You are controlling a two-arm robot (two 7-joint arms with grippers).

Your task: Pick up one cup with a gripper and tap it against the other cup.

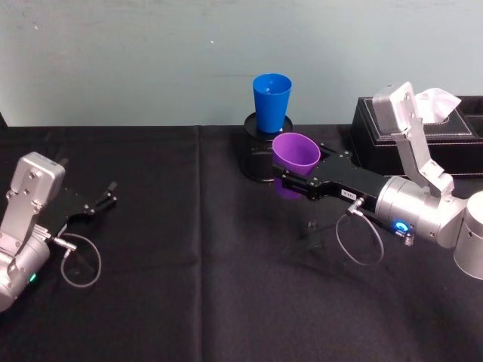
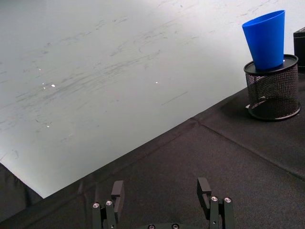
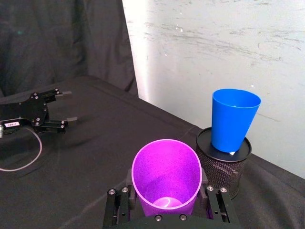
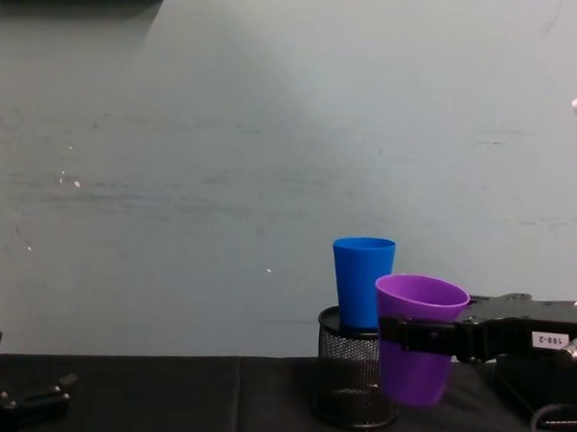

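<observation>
Above black cloth (image 1: 189, 264), right hand (image 1: 298, 178) clamps purple cup (image 1: 296, 153) near blue cup (image 1: 271, 102); left hand (image 1: 103, 198) lies spread.

Cloth (image 1: 189, 264) lies open leftward; blue cup (image 1: 271, 102) on mesh holder (image 1: 255, 160) and tissue box (image 1: 460, 151) crowd right

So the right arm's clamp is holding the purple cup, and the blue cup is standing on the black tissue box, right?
Not quite. The blue cup stands on top of the black mesh pen holder, as the right wrist view shows. The right gripper does hold the purple cup.
</observation>
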